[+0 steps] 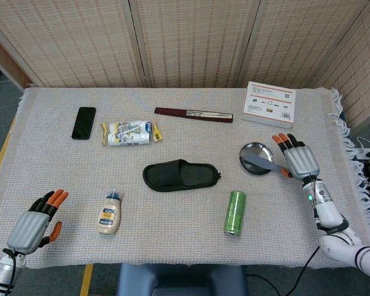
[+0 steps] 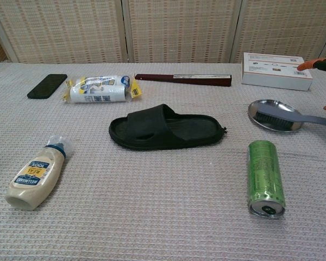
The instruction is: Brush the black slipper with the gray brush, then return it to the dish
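Observation:
The black slipper [image 1: 181, 175] [image 2: 165, 128] lies flat at the table's middle. The gray brush [image 1: 259, 164] [image 2: 293, 116] rests in the round metal dish [image 1: 254, 150] [image 2: 261, 107], its handle sticking out over the right rim. My right hand [image 1: 298, 158] hovers just right of the dish with fingers spread, holding nothing; in the chest view only its orange fingertips [image 2: 308, 64] show at the right edge. My left hand [image 1: 34, 221] hovers near the table's front left corner, fingers apart and empty.
A green can [image 1: 235, 212] [image 2: 265, 177] lies in front of the dish. A mayonnaise bottle [image 1: 110, 213] [image 2: 35, 177] lies front left. A phone [image 1: 84, 123], a wrapped packet [image 1: 128, 132], a dark red stick [image 1: 193, 115] and a white box [image 1: 269, 104] line the back.

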Robot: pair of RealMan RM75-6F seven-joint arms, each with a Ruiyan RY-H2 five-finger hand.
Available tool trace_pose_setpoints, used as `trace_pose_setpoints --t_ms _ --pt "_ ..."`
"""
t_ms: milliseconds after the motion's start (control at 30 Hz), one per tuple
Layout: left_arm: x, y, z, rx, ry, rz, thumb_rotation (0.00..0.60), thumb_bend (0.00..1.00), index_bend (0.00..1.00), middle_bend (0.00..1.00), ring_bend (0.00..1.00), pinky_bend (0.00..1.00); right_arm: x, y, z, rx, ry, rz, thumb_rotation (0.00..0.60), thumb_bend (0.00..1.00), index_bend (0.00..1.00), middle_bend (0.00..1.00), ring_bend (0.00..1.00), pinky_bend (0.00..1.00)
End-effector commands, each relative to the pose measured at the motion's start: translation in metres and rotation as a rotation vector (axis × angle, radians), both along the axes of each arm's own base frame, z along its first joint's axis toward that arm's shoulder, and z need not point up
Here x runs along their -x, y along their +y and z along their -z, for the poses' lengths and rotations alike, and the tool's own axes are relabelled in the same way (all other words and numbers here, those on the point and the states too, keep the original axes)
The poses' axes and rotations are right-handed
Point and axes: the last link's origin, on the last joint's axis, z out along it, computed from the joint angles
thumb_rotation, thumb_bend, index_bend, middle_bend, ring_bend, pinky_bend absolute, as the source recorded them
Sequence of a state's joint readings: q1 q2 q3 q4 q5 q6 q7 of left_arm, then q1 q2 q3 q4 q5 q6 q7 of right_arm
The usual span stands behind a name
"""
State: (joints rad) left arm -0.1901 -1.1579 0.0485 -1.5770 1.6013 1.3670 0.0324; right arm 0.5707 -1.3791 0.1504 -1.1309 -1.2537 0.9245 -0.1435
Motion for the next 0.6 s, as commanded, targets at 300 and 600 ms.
trace_pose_setpoints --t_ms 300,600 --pt "-0.002 0.005 -0.007 -0.081 -0.063 0.098 0.600 0.50 0.00 0.00 0.00 0.15 0.007 0.174 -0.043 0.254 -0.075 -0.194 0.600 0.17 0.00 0.00 0.00 0.00" --pt "-0.001 0.006 -0.007 -0.094 -0.042 0.091 0.600 0.49 0.00 0.00 0.00 0.14 0.004 0.177 -0.045 0.241 -0.064 -0.158 0.600 0.15 0.00 0.00 0.00 0.00"
